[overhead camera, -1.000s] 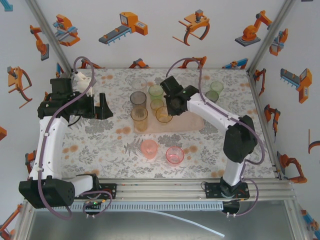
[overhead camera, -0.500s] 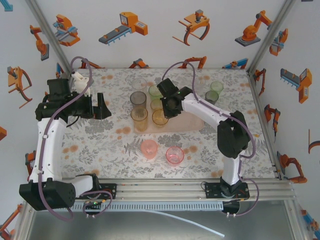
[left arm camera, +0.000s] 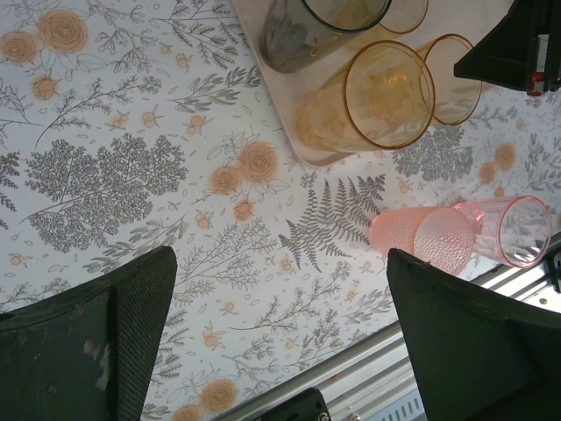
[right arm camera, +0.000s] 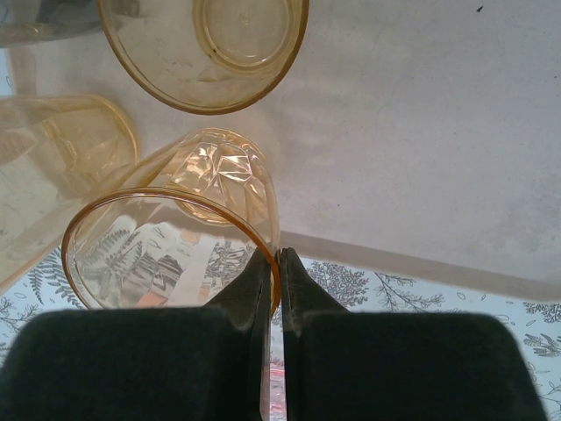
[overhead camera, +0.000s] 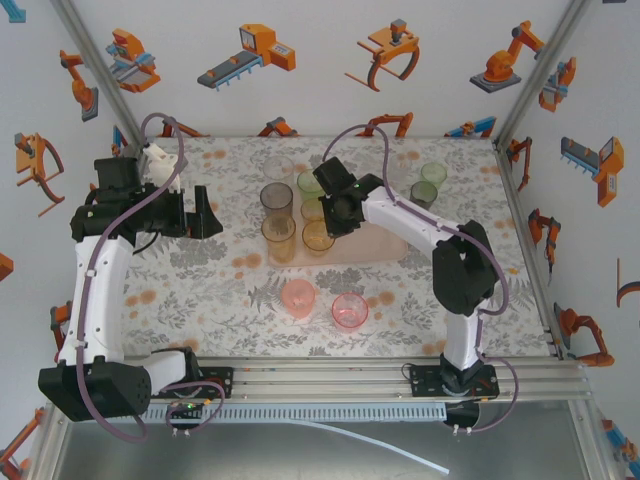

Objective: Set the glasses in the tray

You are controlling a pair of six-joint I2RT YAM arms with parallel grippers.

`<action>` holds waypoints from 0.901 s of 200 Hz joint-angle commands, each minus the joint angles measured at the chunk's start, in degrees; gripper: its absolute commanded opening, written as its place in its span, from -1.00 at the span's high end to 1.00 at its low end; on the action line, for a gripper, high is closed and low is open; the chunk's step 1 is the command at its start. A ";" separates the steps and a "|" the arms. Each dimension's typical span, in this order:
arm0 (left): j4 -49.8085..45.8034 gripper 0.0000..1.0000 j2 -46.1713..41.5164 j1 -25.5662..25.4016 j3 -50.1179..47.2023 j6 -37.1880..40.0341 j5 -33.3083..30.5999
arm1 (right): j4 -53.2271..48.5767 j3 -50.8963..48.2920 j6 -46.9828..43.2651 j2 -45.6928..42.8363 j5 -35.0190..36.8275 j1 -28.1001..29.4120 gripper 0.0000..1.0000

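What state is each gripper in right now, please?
Left gripper: open, holding nothing.
Right gripper: closed on the rim of an orange glass.

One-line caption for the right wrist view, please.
The right tool pinches the rim of a short orange tumbler at the edge of the pink tray.

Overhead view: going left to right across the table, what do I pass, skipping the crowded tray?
left hand → textured pink tumbler → clear pink tumbler → darker green tumbler
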 commanded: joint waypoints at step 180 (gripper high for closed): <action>0.84 -0.94 -1.89 0.89 -0.90 -0.42 2.16 | -0.59 1.27 0.09 1.78 -2.11 -0.15 0.64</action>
